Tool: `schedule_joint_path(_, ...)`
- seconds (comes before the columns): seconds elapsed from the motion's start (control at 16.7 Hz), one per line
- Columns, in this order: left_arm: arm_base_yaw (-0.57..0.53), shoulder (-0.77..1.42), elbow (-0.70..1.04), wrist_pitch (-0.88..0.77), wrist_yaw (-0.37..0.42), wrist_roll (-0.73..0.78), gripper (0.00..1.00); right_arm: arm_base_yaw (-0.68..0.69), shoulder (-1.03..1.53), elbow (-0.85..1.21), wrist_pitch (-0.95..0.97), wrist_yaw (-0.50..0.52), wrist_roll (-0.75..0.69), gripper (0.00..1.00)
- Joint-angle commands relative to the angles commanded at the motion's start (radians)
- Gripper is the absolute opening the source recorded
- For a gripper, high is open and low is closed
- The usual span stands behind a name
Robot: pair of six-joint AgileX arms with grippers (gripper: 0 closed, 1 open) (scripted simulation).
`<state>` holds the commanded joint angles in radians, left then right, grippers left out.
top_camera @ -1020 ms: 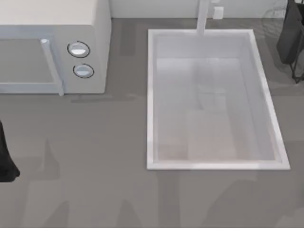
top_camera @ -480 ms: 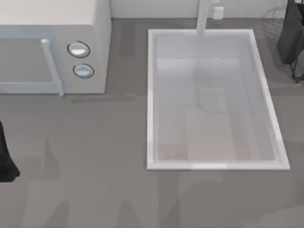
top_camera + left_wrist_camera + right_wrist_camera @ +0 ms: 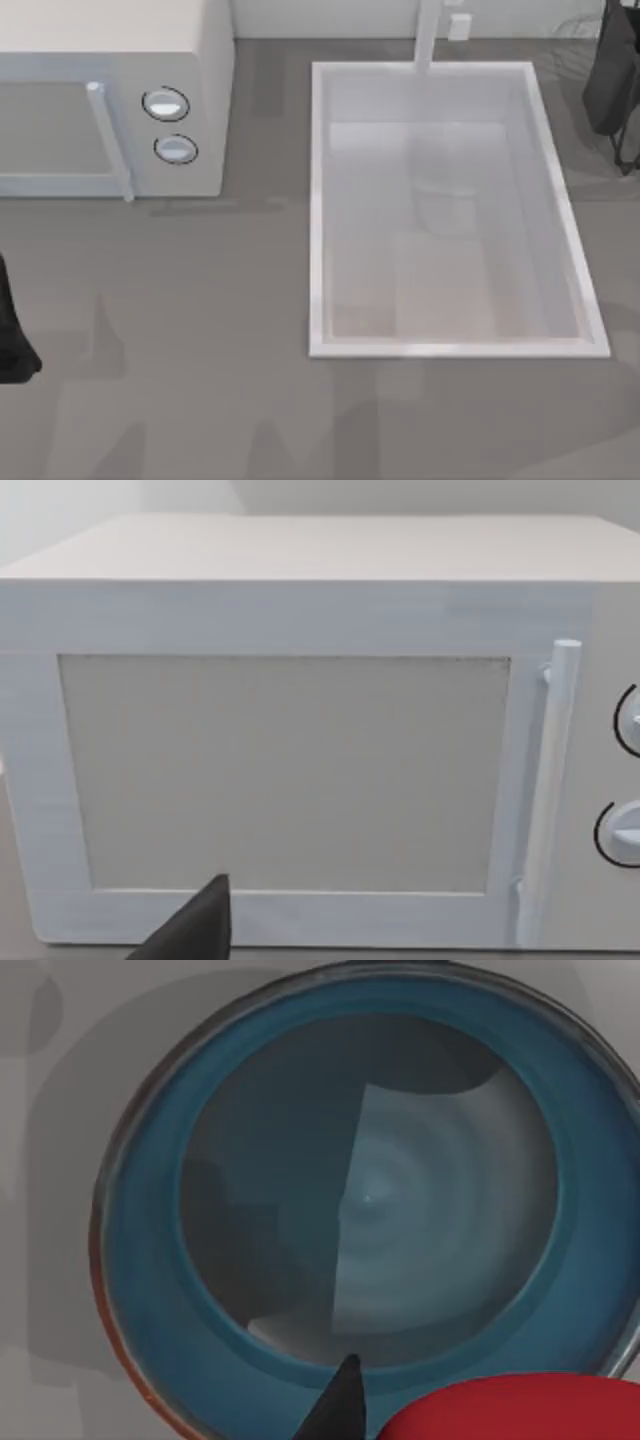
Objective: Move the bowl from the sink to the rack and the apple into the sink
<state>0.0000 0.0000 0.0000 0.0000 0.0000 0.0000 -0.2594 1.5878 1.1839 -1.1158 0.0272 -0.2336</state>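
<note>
1. The right arm sits at the top view's far right edge, past the big white rectangular sink [image 3: 318, 200], whose basin looks bare; its wrist camera looks straight down into the round glossy blue bowl [image 3: 365, 1210]; can't tell how its fingers stand.
2. The bright red apple [image 3: 520, 1410] pokes in close under that camera; held or just beside, can't tell.
3. Bowl's probably rigid and slick; pinching the rim seems safest.
4. Left arm idles facing the white microwave [image 3: 300, 730].

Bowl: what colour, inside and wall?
The bowl has a glossy blue wall, a darker grey-blue inside and a thin reddish rim line; the right wrist view shows it best.
</note>
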Motion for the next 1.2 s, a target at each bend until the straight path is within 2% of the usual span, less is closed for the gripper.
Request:
schedule_joint_path(0.24, 0.000, 0.000, 0.000, 0.000, 0.000, 0.000, 1.00, 0.042, 0.021, -0.010, 0.084, 0.033, 0.011, 0.00)
schedule_joint_path(0.48, 0.000, 0.000, 0.000, 0.000, 0.000, 0.000, 1.00, 0.143, 0.046, -0.050, 0.303, 0.111, 0.038, 0.00)
schedule_joint_path(0.78, 0.000, 0.000, 0.000, 0.000, 0.000, 0.000, 1.00, 0.320, 0.073, -0.125, 0.683, 0.240, 0.085, 0.00)
schedule_joint_path(1.2, 0.000, 0.000, 0.000, 0.000, 0.000, 0.000, 1.00, 0.609, 0.072, -0.277, 1.319, 0.444, 0.166, 0.00)
